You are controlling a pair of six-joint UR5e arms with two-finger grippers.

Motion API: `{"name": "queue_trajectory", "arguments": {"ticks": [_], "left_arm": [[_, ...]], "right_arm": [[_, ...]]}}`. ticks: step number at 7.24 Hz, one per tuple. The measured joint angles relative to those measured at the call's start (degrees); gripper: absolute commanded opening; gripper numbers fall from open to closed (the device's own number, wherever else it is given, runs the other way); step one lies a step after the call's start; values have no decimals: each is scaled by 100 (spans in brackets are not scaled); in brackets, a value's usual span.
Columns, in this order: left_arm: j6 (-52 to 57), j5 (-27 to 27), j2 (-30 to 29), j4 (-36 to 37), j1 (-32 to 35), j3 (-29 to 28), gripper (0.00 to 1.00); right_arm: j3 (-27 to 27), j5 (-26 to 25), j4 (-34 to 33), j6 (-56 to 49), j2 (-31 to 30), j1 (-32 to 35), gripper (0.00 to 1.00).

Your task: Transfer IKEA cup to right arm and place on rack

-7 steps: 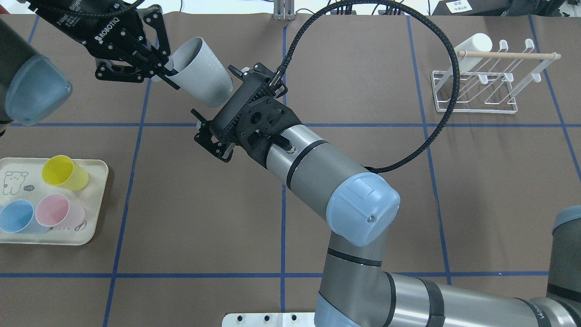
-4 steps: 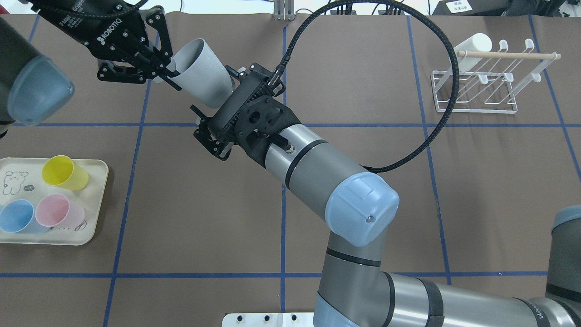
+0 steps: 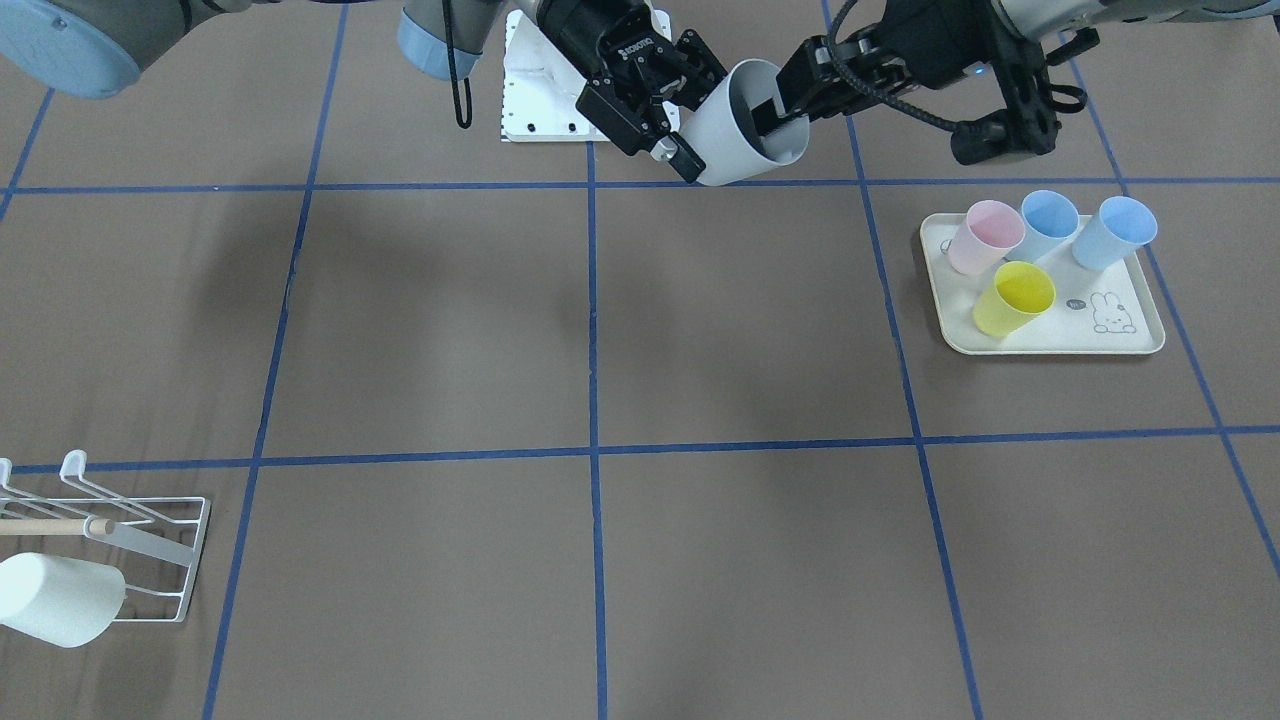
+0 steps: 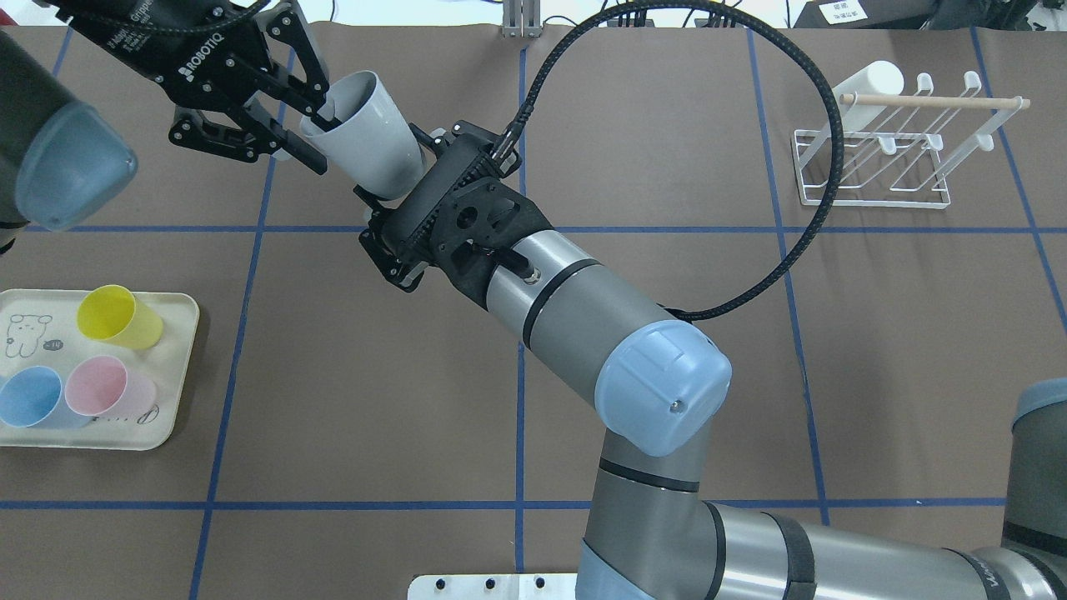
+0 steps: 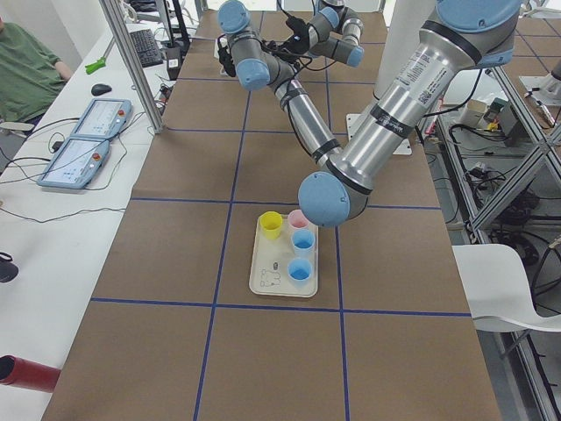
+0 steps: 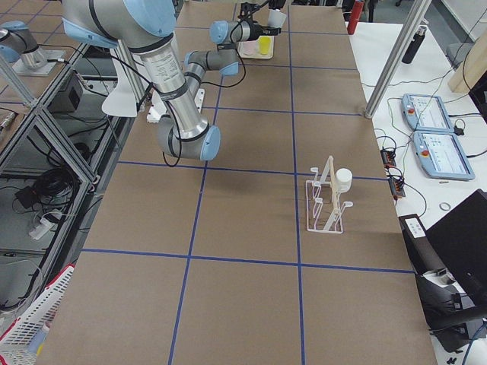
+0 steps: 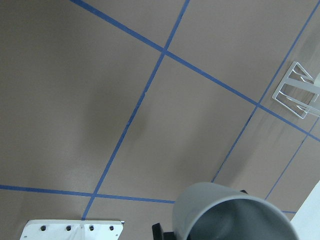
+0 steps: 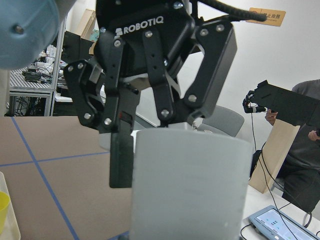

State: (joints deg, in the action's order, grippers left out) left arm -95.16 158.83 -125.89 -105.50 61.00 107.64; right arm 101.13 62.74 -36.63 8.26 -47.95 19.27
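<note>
The right end effector [image 4: 393, 165] was set wide around the base end of the grey cup [image 4: 371, 142], one finger laid on each side. The cup was held tilted in the air above the far left part of the table [image 4: 667, 208], with its mouth turned to the left. The left end effector [image 4: 323, 137] was set at that mouth with its fingers parted. One finger was placed inside the cup and the other outside, with the rim between them, and from the front a gap was seen around the inner finger.

A black cable [image 4: 821, 92] was looped from the right wrist in a wide arc over the table, between the cup and the rack [image 4: 871, 179]. The rack was stood at the far right, well apart from both arms. A wooden rod [image 4: 934, 101] was laid across it and a white cup [image 4: 875, 79] was hung on one far prong.

At the near left a cream tray [image 4: 167, 400] was set, and a yellow cup [image 4: 112, 315], a pink cup [image 4: 100, 392] and two blue cups [image 3: 1048, 222] were stood on it.
</note>
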Motion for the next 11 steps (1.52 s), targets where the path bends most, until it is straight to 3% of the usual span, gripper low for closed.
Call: {"name": "queue_trajectory", "arguments": {"ticks": [6, 8, 11], "left_arm": [[143, -12, 26, -54, 626, -260, 100], [336, -407, 79, -31, 733, -267, 100], [1996, -1164, 697, 11, 809, -258, 100]], "right_arm": [[63, -6, -214, 0, -251, 258, 59], [313, 6, -1263, 0, -339, 600, 57], [715, 88, -2902, -119, -472, 1131, 58]]}}
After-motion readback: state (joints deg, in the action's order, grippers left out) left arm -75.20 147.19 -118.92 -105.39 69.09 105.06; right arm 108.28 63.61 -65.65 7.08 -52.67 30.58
